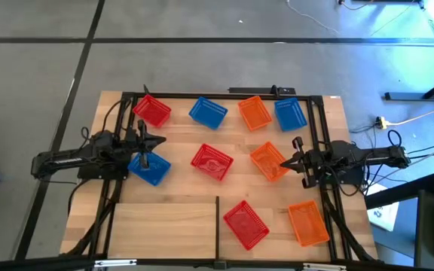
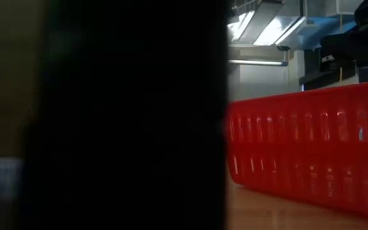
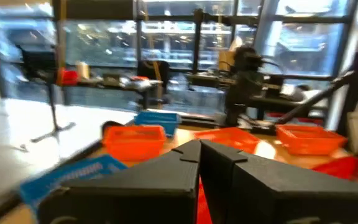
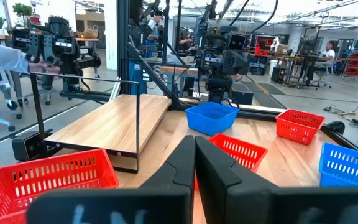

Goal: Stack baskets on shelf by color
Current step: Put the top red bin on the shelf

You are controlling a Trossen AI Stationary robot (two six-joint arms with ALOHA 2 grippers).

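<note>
Overhead and wrist views of nine lattice baskets on the worktop (image 1: 179, 143). Three blue baskets lie at 12 o'clock (image 1: 208, 112), 1 o'clock (image 1: 290, 114) and 9 o'clock (image 1: 150, 167). Three red baskets lie at 11 o'clock (image 1: 151, 110), at centre (image 1: 212, 161) and at 6 o'clock (image 1: 246, 223). Three orange baskets lie at 12 to 1 o'clock (image 1: 255, 112), 3 o'clock (image 1: 268, 162) and 5 o'clock (image 1: 308, 223).

The shelf (image 1: 164, 218), a pale panel with a black divider bar (image 1: 217, 222), occupies the 6 o'clock edge. The 6 o'clock red basket and the 5 o'clock orange basket rest on the table to its right; nothing is stacked yet.

The left pincer (image 1: 144, 141) hangs just above the 9 o'clock blue basket, its fingers together and empty. The right pincer (image 1: 295, 159) sits at the 3 o'clock orange basket, jaws nearly together; it is above the rim, not pinching it.

The baskets appear light, thin-walled plastic, stiff at the rim yet likely to flex and slide on smooth wood. Judged best grip: one wall, a finger inside and one outside, mid-length on a long side so the basket hangs level for nesting.
</note>
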